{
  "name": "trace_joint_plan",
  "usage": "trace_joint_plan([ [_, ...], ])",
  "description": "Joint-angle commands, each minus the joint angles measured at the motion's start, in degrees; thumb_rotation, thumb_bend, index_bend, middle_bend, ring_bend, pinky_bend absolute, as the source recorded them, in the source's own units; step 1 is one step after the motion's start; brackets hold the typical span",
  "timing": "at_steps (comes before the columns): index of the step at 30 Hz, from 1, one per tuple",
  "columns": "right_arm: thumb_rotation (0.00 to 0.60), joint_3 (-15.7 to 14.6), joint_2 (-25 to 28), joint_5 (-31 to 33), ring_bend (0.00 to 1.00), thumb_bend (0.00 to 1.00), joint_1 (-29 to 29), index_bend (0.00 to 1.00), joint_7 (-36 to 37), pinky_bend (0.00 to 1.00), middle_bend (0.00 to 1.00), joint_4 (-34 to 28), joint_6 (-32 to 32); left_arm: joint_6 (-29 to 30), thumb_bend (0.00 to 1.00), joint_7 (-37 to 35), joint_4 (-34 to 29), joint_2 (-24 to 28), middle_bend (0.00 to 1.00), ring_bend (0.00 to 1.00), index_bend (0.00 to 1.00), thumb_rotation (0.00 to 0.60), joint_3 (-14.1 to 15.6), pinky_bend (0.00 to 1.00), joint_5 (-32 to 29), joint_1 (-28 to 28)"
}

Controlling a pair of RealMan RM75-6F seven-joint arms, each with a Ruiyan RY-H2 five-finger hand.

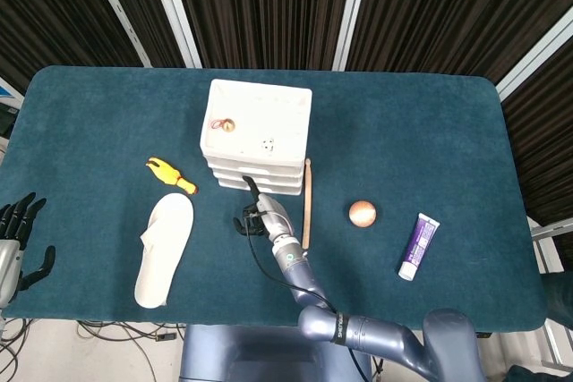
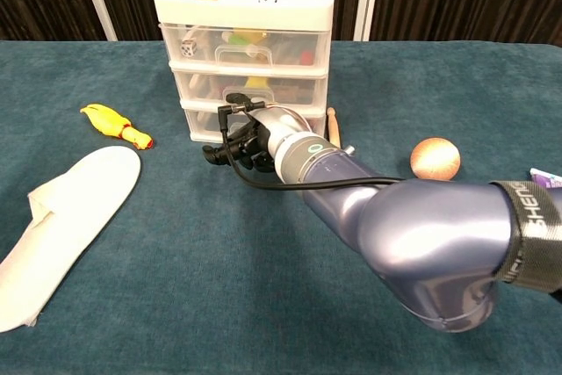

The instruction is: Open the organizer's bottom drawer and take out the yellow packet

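Seen only from the head view: left hand [image 1: 16, 239] at the near-left table [image 1: 448, 131] edge, fingers spread, empty. Further in, right hand [image 2: 235, 145] at the organizer's [image 2: 246, 50] bottom drawer [image 2: 206, 120], dark fingers curled; grip impossible to tell. Through clear drawer fronts in the chest view only, contents; yellow packet not identifiable.

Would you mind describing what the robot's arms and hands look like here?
The right arm has a glossy, rounded blue-grey shell with a black band carrying white lettering. A silver wrist bears a small green ring mark, and a black cable loops alongside it. The right hand is black. The left hand also has black fingers, on a pale grey wrist.
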Motion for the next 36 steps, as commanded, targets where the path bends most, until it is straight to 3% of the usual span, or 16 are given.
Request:
trace_joint_plan([
  [1,0.6,0.0,0.2,0.2,0.83,0.47,0.1,0.09,0.2,0.99,0.78,-0.1,-0.4,0.0,0.47,0.0,0.0,0.0,0.0,0.0,0.03,0.6,0.0,0.0,0.0,0.0],
  [36,0.6,-4.1,2.9,0.0,0.82,0.47,-1.8,0.12,0.6,0.99,0.78,-5.8,-1.4,-0.1,0.47,0.2,0.1,0.0,0.0,0.0,0.03,0.6,-0.1,0.0,-0.3,0.0],
])
